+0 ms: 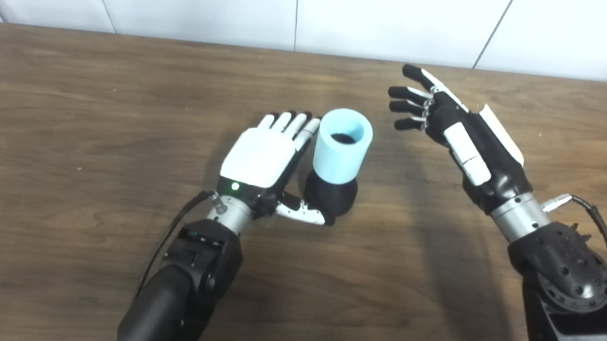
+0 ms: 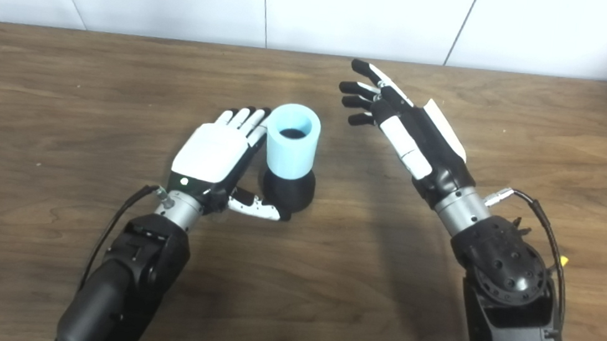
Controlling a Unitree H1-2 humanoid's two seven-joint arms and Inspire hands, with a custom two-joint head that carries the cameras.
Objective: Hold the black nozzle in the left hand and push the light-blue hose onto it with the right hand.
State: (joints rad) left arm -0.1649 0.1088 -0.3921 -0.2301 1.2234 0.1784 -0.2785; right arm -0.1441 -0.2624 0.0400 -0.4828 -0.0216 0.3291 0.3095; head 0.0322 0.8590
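The black nozzle [image 1: 330, 194] stands upright on the wooden table [image 1: 64, 114] near the middle. The light-blue hose [image 1: 341, 145], a short wide tube, sits on top of it with its open end up. My left hand [image 1: 263, 158] lies just left of the pair, fingers stretched flat beside the hose and thumb reaching to the nozzle's base; it grips nothing. My right hand [image 1: 447, 126] hovers to the right of the hose, apart from it, fingers spread and empty.
The table's far edge [image 1: 314, 54] meets a white panelled wall [image 1: 319, 10]. Bare wood lies on all sides of the nozzle and hose.
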